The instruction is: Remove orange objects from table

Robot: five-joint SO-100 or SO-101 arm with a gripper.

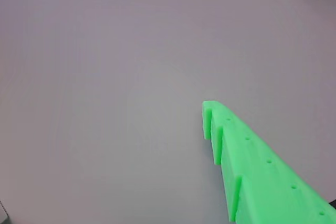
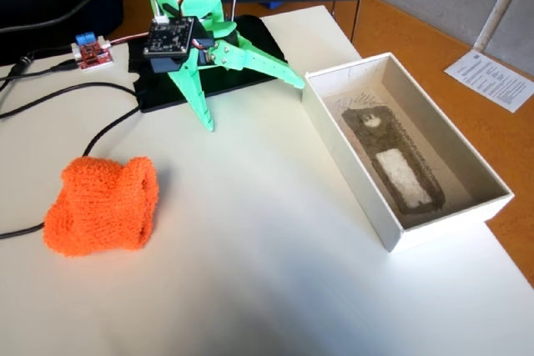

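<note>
The tabletop [image 2: 275, 289] lay bare and cream-white along the near edge of the fixed view; a little farther in, at the left, sat the orange bundle [image 2: 104, 204], a fuzzy knitted lump resting on the tabletop and touching nothing else except, perhaps, a black cable [image 2: 17, 231] that ran in beside its lower left; at the right stood a white box [image 2: 400, 152], open-topped, with a dark grey smudged patch on its floor, well apart from the bundle; beyond both, the green claw [image 2: 250, 106] hung over the tabletop with its two fingers [image 2: 198, 99] spread wide in a V, gripping nothing, one tip pointing down towards the bundle's side, the other reaching to the box's far left corner; behind it a black plate [image 2: 163, 89] carried the arm, and a small red board [image 2: 90, 50] lay to its left; the wrist view showed only one green finger [image 1: 262, 171] above blank tabletop [image 1: 105, 77].
</note>
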